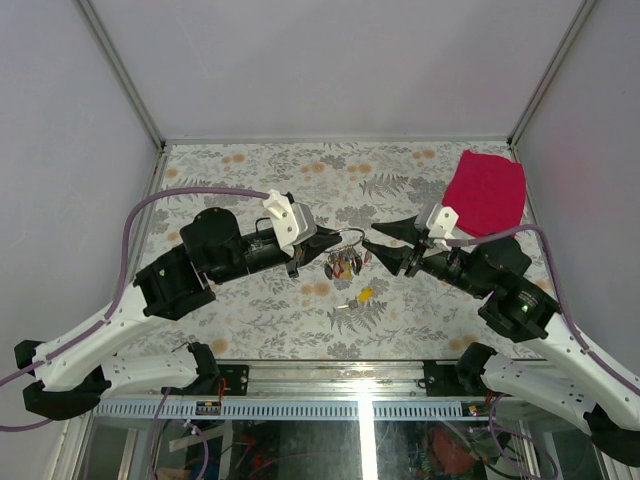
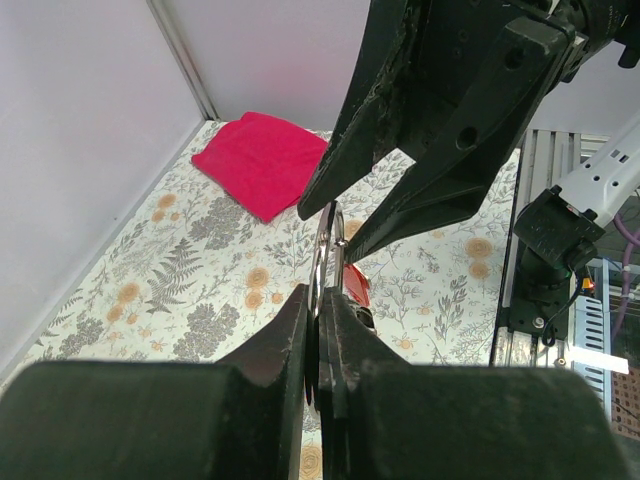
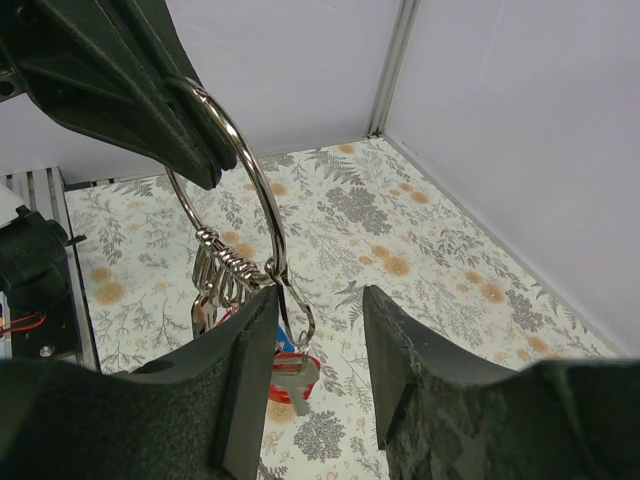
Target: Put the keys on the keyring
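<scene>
Left jaws pinch the keyring [image 3: 264, 190], seemingly touching the parted right jaws.

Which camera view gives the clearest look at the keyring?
The right wrist view: the keyring shows as a nearly whole loop pinched in the left fingers, keys hanging below. The left wrist view sees it edge-on between its own fingers; the top external view shows it small, with its keys.

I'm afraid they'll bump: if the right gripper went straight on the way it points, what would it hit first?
Probably the keyring, keys hanging from it, just ahead of the right gripper; behind it, the left gripper, shut on that ring. Depth is unclear.
</scene>
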You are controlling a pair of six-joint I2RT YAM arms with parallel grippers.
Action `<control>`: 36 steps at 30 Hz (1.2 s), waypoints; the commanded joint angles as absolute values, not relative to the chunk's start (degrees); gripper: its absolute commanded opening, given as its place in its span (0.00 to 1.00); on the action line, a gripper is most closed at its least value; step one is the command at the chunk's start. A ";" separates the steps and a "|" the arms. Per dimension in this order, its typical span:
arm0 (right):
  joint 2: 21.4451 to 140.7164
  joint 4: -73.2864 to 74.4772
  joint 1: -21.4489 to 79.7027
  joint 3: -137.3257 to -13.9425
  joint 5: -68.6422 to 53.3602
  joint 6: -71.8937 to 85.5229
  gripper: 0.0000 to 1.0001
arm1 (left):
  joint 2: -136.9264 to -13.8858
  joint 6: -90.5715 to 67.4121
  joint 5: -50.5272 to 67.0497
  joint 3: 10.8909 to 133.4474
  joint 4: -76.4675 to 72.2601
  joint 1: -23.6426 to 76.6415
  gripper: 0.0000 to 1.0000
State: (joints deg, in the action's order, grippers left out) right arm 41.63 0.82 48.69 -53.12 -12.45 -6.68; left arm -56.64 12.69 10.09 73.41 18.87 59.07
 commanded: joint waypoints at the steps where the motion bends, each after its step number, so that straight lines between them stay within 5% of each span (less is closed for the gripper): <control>1: 41.03 -2.82 48.69 -53.53 -10.10 -7.19 0.46 | -56.44 12.09 10.60 75.81 14.33 58.80 0.00; 12: 39.96 -1.11 48.66 -53.56 -9.96 -8.30 0.44 | -56.45 12.17 9.49 75.85 14.59 58.80 0.00; 36: 42.21 -2.76 48.66 -59.97 -19.46 -2.49 0.57 | -58.79 11.45 13.32 77.35 16.95 58.79 0.00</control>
State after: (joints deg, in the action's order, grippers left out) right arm 40.49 2.48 48.69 -57.06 -16.32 -4.45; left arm -58.85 12.34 11.33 75.18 19.75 59.07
